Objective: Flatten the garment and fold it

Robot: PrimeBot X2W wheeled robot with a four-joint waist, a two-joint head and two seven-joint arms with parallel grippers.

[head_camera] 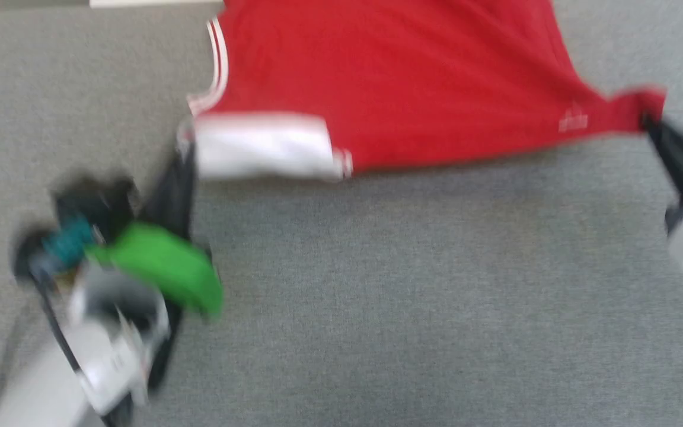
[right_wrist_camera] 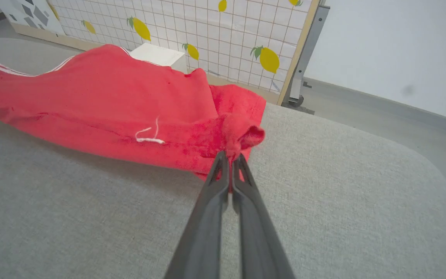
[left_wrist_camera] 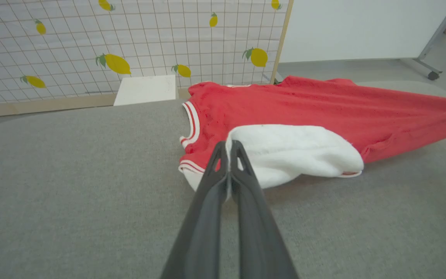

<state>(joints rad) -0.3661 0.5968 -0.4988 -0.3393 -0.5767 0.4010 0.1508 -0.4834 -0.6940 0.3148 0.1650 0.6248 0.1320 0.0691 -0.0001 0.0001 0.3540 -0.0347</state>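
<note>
End effectors [left_wrist_camera: 229, 144] [right_wrist_camera: 230, 155] on taut red garment [head_camera: 407, 77]

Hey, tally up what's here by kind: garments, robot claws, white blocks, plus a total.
garment: 1
claws: 2 (left claw, right claw, both shut on the garment)
white block: 1
Total: 4

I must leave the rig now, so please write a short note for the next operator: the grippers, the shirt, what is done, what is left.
Left gripper: shut on the white sleeve of the shirt.
Right gripper: shut on the red hem corner.
Shirt: stretched between both grippers on the grey table, with wrinkles.
Done: both ends gripped and pulled wide.
Left: lay it flat, then fold.
</note>
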